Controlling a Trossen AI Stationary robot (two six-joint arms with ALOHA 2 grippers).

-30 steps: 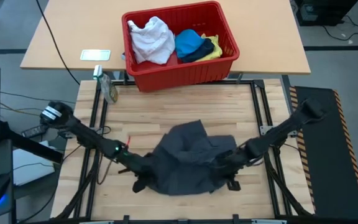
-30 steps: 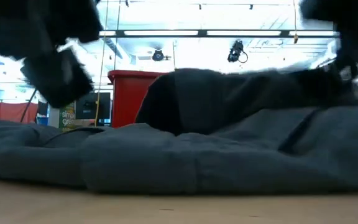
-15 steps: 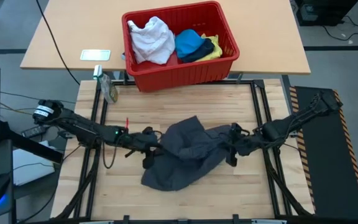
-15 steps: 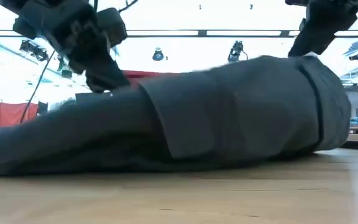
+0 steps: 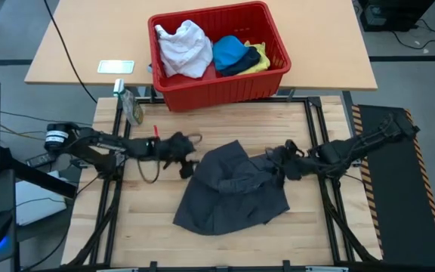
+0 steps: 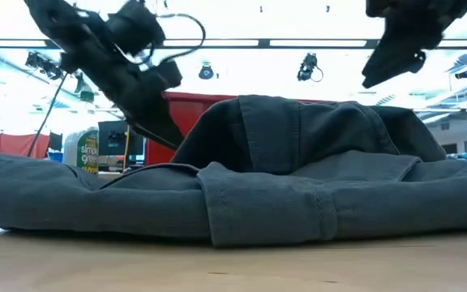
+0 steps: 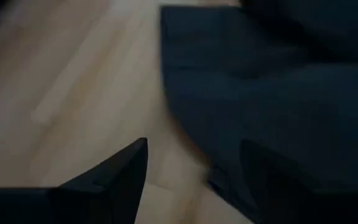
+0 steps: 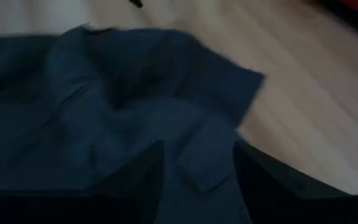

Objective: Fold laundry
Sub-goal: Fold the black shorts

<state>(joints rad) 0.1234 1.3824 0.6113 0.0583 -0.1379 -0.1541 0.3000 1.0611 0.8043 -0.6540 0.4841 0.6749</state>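
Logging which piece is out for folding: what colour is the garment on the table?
Dark grey garment, plain, no pattern; clearest in the high view.

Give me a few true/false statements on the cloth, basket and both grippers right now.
1. The dark grey garment lies on the wooden table. True.
2. The red basket is empty. False: it holds the white garment, the bright blue garment and others.
3. The left gripper stands open, nothing between its fingers. True.
4. The right gripper is clamped on the white garment. False: it is open above the dark grey garment.
5. The dark grey garment is folded into a neat square. False: it lies rumpled.
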